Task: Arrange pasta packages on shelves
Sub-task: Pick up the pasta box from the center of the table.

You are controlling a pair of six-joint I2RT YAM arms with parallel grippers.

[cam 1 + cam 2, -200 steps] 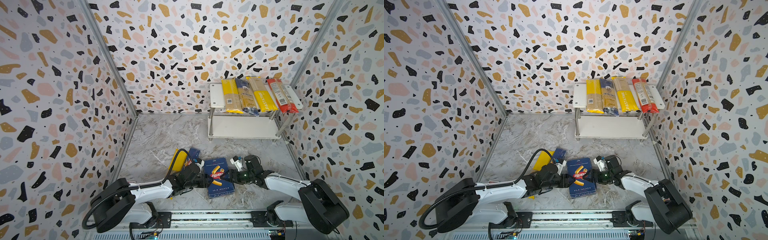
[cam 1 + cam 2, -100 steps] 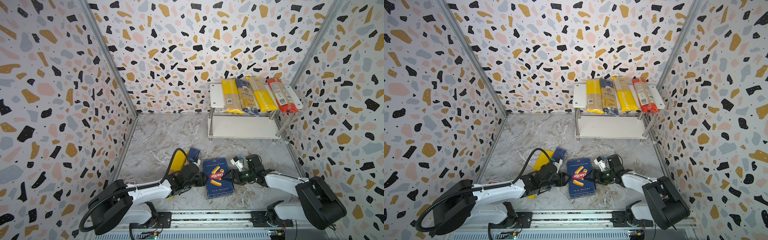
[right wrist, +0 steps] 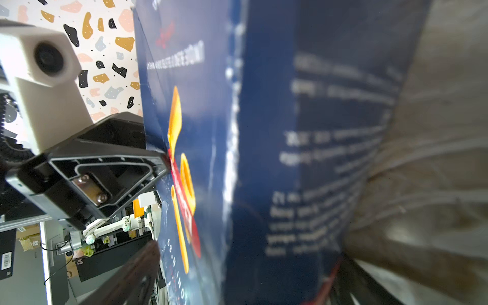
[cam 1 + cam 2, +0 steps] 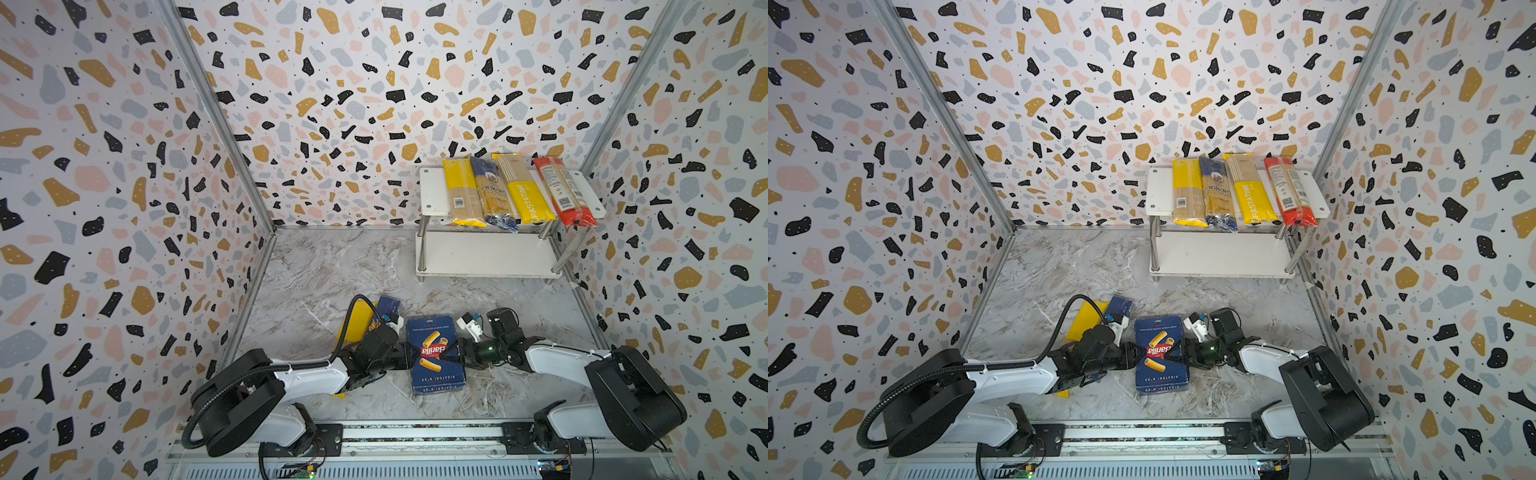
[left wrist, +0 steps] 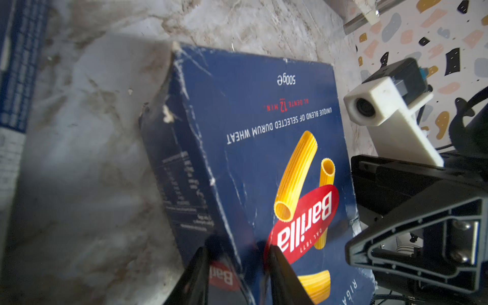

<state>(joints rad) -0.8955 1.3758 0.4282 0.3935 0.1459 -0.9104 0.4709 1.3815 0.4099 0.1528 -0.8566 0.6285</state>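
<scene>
The wide blue Barilla rigatoni box [image 4: 434, 353] [image 4: 1160, 353] lies flat on the marble floor at the front. My left gripper [image 4: 409, 353] [image 5: 236, 248] is at its left long edge, jaws narrowed and closing on that edge. My right gripper [image 4: 461, 353] [image 3: 248, 254] stands open and wide at the right side. One finger lies over the top face, the other low by the floor. On the shelves [image 4: 432, 191], several spaghetti bags lie side by side on the top board: yellow [image 4: 461, 191], dark blue [image 4: 492, 195], yellow [image 4: 525, 191], red [image 4: 561, 191]. The lower board [image 4: 482, 257] is bare.
A yellow bag [image 4: 357, 320] and a slim blue Barilla box [image 4: 388, 305] lie on the floor partly under my left arm. Speckled walls close in the left, back and right. The shelves stand at the back right against the wall.
My left jaws have narrowed onto the box's left edge. The right gripper has kept its width and place. The box has barely shifted.
</scene>
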